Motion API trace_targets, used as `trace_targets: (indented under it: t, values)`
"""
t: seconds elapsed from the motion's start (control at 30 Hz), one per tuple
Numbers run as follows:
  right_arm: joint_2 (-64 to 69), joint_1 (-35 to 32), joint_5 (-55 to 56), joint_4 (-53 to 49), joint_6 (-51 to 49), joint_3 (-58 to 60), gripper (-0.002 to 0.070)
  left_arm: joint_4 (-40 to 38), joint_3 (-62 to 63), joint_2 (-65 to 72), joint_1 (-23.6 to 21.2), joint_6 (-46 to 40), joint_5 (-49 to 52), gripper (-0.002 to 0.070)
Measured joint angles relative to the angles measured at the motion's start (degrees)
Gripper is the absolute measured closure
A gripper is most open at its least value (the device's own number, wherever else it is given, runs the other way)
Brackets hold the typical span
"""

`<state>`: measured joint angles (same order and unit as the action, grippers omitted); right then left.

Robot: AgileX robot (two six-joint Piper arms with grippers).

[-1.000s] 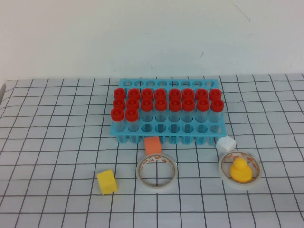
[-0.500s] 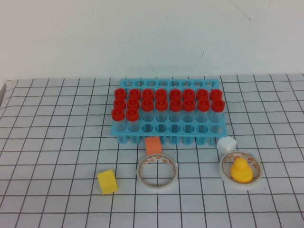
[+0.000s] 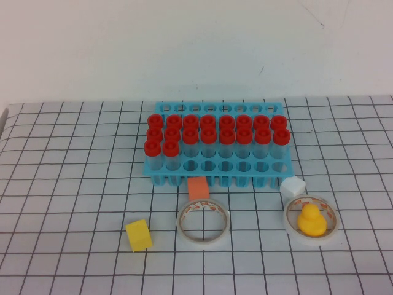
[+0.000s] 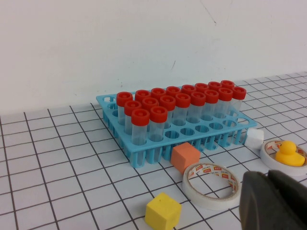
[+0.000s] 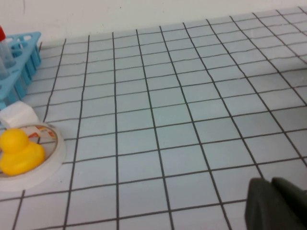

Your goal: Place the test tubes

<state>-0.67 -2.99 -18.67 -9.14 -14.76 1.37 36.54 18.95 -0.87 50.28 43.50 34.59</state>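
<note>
A blue test tube rack (image 3: 218, 165) (image 4: 144, 155) stands at the middle back of the gridded table. Several red-capped test tubes (image 3: 209, 136) (image 4: 175, 103) fill two middle rows, and two more sit at the left end of the front row (image 3: 161, 149). Neither arm shows in the high view. In the left wrist view my left gripper (image 4: 268, 191) is shut and empty, low over the table in front of the rack. In the right wrist view my right gripper (image 5: 272, 196) is shut and empty over bare grid, right of the rack's end (image 5: 19, 52).
An orange cube (image 3: 198, 187) (image 4: 185, 156) sits against the rack's front. In front of it lie a tape roll (image 3: 202, 224) (image 4: 211, 184) and a yellow cube (image 3: 139, 235) (image 4: 163, 213). At the right are a white cube (image 3: 293, 187) and a yellow duck (image 3: 311, 220) (image 5: 19, 152) inside a second tape roll (image 3: 288, 227).
</note>
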Motion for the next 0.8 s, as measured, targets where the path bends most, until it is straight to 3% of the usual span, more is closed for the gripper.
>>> trace_targets:
  t: [0.47,0.8]
  values:
    - [0.0,0.0,-0.5,4.0,9.8,-0.1,0.0678,0.0,0.0,0.0,0.0,0.0,0.0,0.0676]
    - [0.0,1.8,-0.8,5.0,5.9,-0.2,0.0678,0.0,0.0,0.0,0.0,0.0,0.0,0.0676]
